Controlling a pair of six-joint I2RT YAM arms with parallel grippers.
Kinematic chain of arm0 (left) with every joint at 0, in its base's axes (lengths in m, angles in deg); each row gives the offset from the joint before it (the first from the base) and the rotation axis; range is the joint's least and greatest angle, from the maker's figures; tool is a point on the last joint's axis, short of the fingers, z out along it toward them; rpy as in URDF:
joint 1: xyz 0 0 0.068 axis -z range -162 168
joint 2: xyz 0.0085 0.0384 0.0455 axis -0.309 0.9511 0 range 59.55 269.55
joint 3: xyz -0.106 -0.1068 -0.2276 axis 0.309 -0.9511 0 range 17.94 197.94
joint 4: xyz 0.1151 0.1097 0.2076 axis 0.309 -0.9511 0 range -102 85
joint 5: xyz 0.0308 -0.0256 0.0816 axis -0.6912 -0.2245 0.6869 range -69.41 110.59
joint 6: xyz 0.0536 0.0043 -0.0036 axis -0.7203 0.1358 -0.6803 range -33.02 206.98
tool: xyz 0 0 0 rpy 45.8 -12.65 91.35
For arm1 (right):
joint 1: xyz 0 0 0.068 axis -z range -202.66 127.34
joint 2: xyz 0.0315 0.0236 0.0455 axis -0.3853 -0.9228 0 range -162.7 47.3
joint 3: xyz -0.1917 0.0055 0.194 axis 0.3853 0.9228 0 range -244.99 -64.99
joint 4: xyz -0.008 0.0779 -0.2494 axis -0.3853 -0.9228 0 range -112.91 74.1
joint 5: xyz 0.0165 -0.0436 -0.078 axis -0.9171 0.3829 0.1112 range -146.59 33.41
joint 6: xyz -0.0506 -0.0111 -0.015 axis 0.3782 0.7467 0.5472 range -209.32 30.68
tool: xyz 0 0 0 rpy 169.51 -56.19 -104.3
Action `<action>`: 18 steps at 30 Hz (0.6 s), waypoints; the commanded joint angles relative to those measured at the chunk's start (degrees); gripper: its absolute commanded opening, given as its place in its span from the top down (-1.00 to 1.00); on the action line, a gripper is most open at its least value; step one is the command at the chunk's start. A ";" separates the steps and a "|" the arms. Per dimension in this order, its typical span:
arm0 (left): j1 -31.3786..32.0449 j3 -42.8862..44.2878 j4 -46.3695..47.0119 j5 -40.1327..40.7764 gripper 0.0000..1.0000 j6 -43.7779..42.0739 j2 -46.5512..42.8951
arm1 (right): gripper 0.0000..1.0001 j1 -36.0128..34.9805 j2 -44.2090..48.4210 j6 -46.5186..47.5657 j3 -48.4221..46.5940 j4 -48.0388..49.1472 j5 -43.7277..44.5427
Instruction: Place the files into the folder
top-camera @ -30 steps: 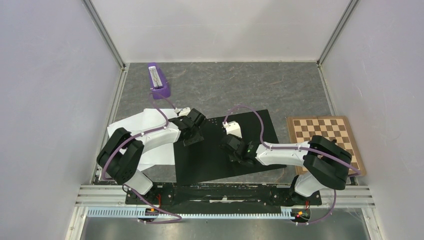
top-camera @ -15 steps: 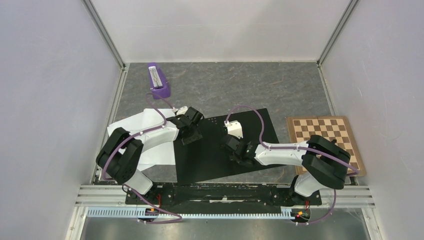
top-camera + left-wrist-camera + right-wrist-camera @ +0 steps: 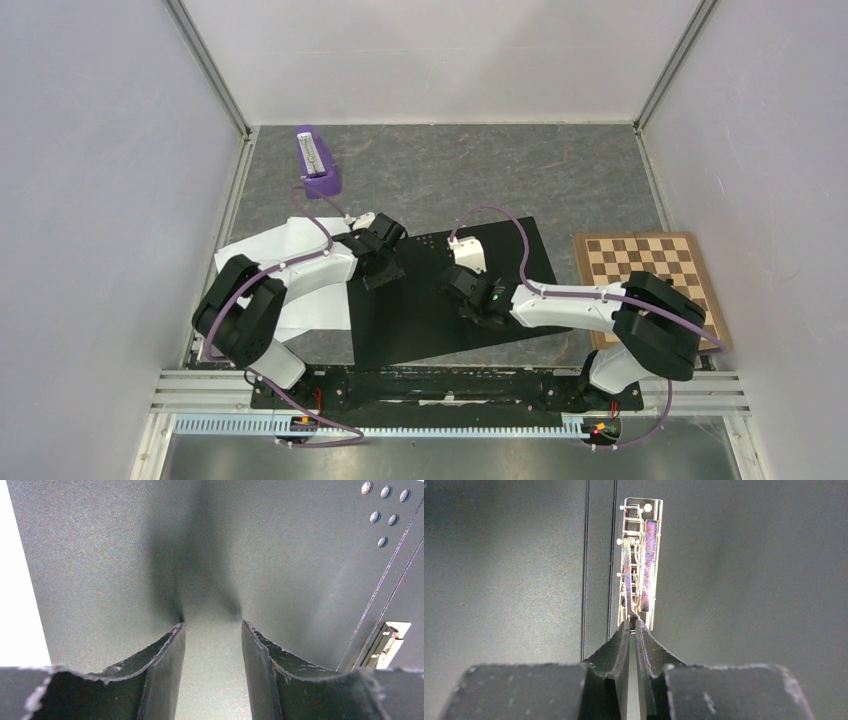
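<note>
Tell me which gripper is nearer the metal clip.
Right. The right gripper is empty over the clip's near end; the left gripper, open, is over the folder, left of the clip.

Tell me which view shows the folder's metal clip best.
Right wrist: the metal clip sits central, sharp and whole, with the right gripper empty over its near end. Left wrist catches only a corner at lower right. In the top view, the right gripper covers it.

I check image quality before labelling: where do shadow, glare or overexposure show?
Left wrist: a soft dark shadow lies on the black folder ahead of the left gripper, and the files at the left edge are blown out white. Right wrist: the metal spine clip glints purple. Top external: evenly lit, sharp.
</note>
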 commanded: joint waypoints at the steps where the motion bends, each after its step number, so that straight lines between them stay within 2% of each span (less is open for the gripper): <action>1: -1.17 -2.76 -3.02 1.96 -0.07 -1.76 4.51 | 0.79 1.09 0.46 2.51 -0.38 -9.69 3.76; 4: -0.59 -1.50 -2.34 0.04 -0.12 -3.23 4.80 | 0.64 1.10 1.25 3.86 -2.17 -8.36 2.78; 9: 0.93 3.12 -2.76 -3.32 -0.22 -6.49 5.59 | 0.24 1.20 1.61 6.69 -6.60 -6.46 2.84; 11: 1.38 5.18 -3.41 -4.20 -0.26 -7.65 5.55 | 0.15 1.37 1.33 7.89 -8.47 -5.97 3.16; 15: 1.50 9.32 -5.67 -5.55 -0.28 -10.21 4.41 | 0.12 1.80 2.27 9.48 -10.11 -5.61 4.01; 18: 1.49 12.30 -7.65 -5.37 -0.28 -11.87 2.50 | 0.12 1.89 5.60 9.77 -7.93 -3.99 3.68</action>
